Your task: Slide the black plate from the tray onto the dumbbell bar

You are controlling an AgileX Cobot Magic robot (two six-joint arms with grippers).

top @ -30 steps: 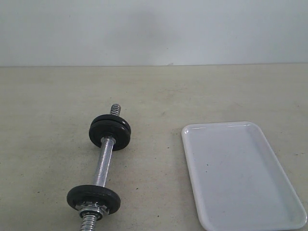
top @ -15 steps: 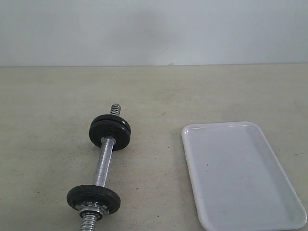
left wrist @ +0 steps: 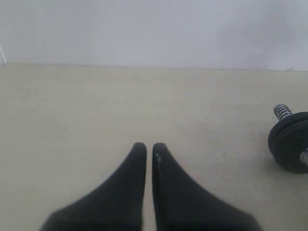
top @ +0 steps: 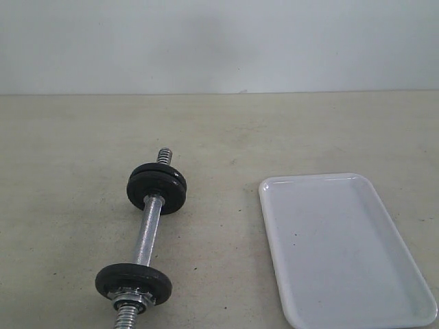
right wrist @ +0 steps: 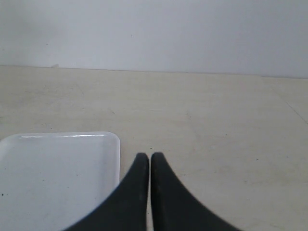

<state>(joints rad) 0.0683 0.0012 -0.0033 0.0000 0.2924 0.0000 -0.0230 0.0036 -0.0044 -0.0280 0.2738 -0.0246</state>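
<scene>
The chrome dumbbell bar lies on the table at the left. A pair of black plates sits on its far end and one black plate on its near end, by a nut. The white tray at the right has nothing on it. My left gripper is shut and empty above bare table, with the far black plates off to one side. My right gripper is shut and empty beside a corner of the tray. Neither gripper shows in the exterior view.
A plain pale wall stands behind the beige table. The threaded bar end sticks out past the far plates.
</scene>
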